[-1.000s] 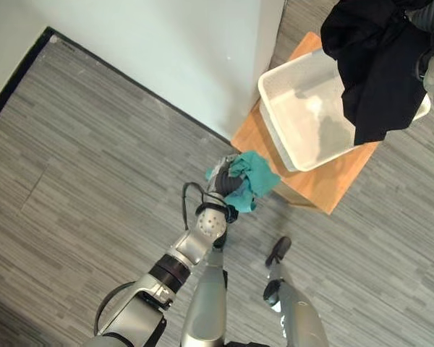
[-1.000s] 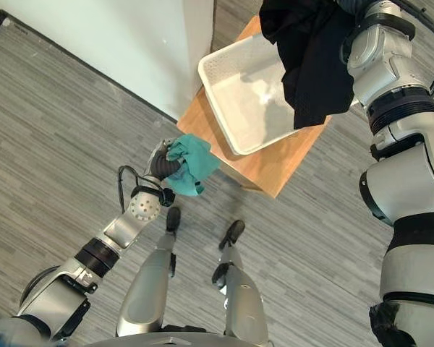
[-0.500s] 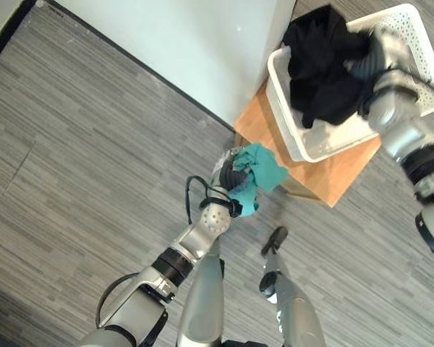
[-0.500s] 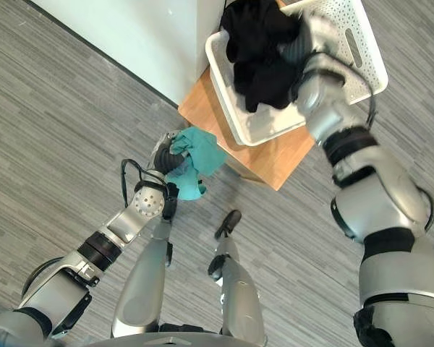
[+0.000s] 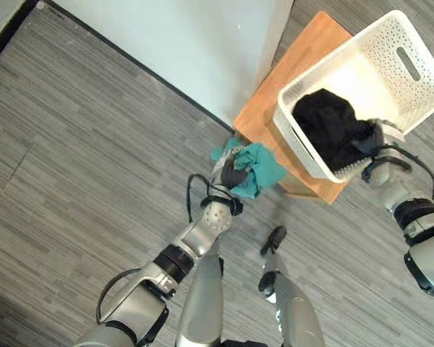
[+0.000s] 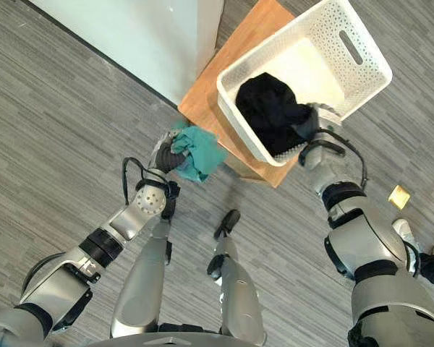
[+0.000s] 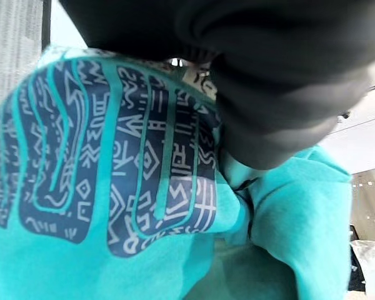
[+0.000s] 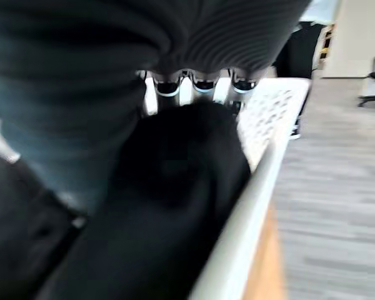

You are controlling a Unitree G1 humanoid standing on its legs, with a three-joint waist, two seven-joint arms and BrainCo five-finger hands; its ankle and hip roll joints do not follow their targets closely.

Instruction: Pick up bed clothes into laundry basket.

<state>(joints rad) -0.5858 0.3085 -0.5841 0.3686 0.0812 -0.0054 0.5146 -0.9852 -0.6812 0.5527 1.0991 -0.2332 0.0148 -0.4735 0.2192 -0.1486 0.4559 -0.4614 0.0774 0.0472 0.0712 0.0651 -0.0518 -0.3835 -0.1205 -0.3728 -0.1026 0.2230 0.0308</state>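
White laundry basket (image 5: 390,50) sits upper right of the left eye view, on a wooden stand (image 5: 304,65) whose left corner butts a pale wall (image 5: 188,50). The basket's near rim overhangs the stand's lower right edge.

Black garment (image 5: 331,136) is piled in the basket's near end; the far end is bare. Right hand (image 6: 309,121) reaches over the near rim, into the black cloth; its fingers are opening over the cloth in the right wrist view.

Left hand (image 5: 231,173), centre frame, is clenched round a bunched teal garment (image 5: 257,168), held just off the stand's near-left corner, above grey plank floor (image 5: 79,181) that lies open to the left.

Teal cloth carries a navy patterned print (image 7: 112,169); no legible writing.
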